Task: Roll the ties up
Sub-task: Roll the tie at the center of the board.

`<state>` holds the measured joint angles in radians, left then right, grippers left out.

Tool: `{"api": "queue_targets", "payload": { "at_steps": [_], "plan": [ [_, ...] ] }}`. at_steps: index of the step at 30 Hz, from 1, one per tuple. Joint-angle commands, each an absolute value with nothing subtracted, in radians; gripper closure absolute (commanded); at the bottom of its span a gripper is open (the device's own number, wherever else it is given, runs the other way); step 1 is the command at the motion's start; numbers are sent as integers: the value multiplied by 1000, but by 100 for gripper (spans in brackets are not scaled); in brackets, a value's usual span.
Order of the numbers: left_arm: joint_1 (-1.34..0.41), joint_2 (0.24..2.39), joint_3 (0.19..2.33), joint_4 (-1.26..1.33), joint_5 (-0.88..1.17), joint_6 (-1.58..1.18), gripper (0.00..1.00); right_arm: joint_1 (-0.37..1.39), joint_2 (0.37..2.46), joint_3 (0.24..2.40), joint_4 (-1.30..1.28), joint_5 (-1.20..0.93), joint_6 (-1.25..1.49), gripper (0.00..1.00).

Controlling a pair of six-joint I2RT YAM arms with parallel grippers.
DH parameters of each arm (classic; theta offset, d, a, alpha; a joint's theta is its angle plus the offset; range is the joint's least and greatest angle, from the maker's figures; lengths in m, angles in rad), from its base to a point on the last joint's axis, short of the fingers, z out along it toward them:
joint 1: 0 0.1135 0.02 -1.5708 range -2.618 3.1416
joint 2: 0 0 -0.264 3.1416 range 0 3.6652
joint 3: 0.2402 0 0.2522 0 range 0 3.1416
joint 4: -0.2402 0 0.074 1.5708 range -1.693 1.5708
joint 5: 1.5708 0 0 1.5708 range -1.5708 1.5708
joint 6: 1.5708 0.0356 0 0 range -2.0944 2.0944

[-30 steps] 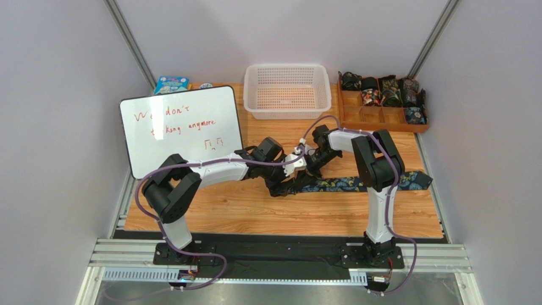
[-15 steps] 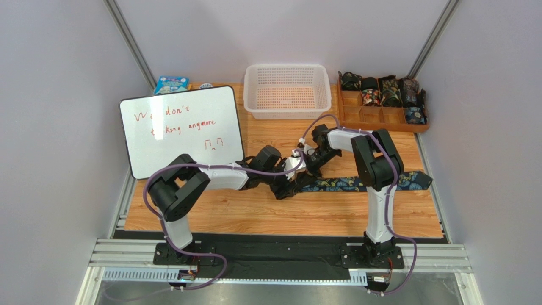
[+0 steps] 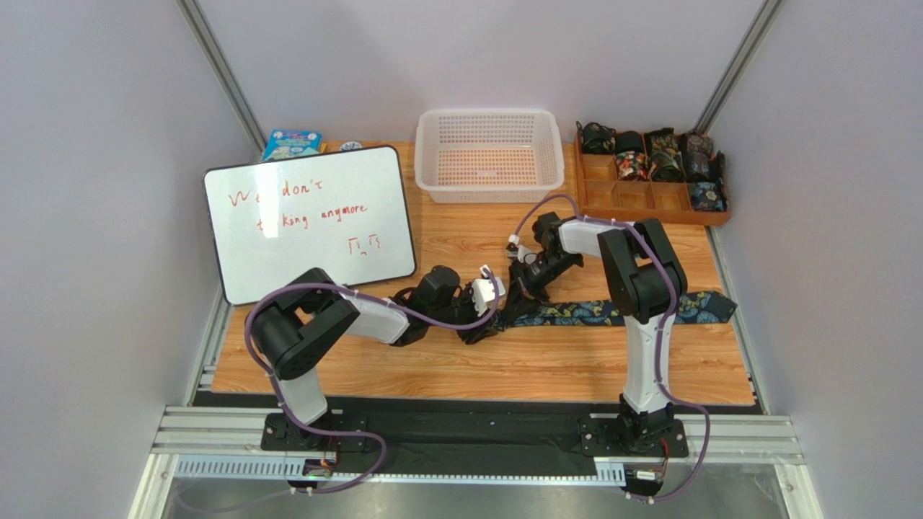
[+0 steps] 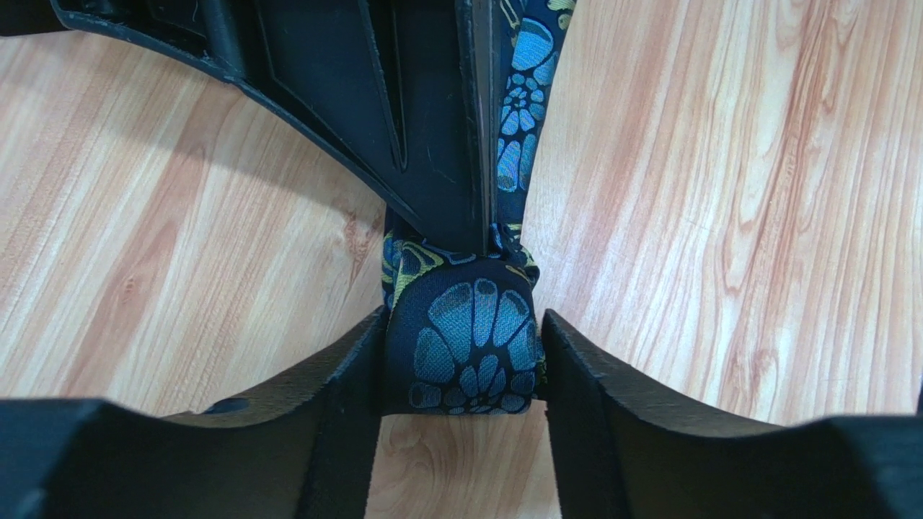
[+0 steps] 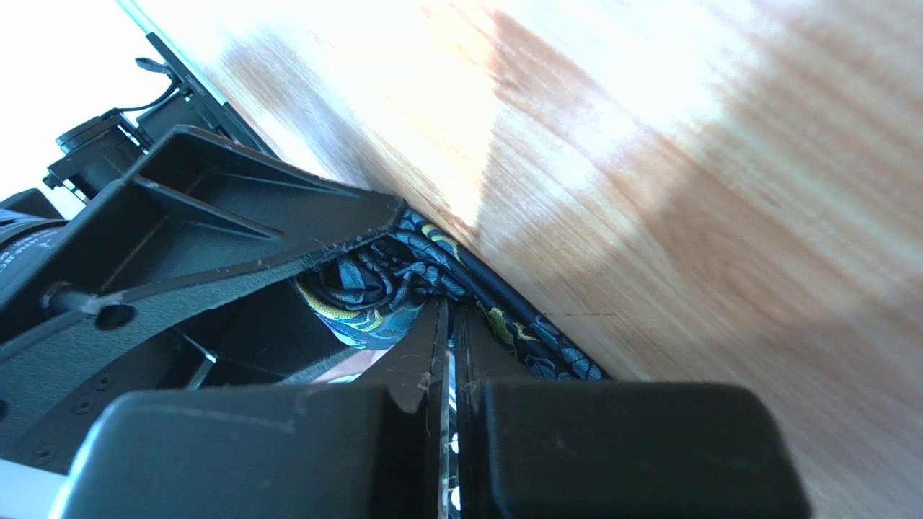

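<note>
While left gripper jaws pinch the rolled end of the tie, woven black fabric with teal-yellow paisley, right gripper jaws sit pressed together at the roll. Unrolled length lies flat mid wooden table, long axis left-right, pointed end right. Whiteboard, red marker: "don't", "king anymore".

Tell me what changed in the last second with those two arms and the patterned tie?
The left arm swung back toward the near-left and sank lower over the wooden table. The left gripper clamps the rolled end of the black, teal-and-yellow paisley fabric tie. The right gripper, shut at the roll, and the tie's flat length stayed put.
</note>
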<state>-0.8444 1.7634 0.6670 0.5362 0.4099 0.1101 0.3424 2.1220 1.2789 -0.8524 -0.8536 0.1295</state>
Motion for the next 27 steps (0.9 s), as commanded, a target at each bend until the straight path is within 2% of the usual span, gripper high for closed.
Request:
{"api": "queue_targets", "payload": {
  "at_steps": [1,4,13,19,27],
  "plan": [
    [-862,1772,641,548,426,165,46,350,2243,1233,-811,-621,137,100],
    [-871,1738,658,508,422,207,51,357,2249,1233,-804,-638,144,100],
    [-914,1681,810,301,400,206,50,405,2234,1246,-773,-735,167,100],
    [-926,1752,931,78,354,210,64,417,2200,1244,-765,-807,176,100],
    [-942,1825,1008,-90,262,227,70,416,2172,1247,-782,-945,155,100]
  ]
}}
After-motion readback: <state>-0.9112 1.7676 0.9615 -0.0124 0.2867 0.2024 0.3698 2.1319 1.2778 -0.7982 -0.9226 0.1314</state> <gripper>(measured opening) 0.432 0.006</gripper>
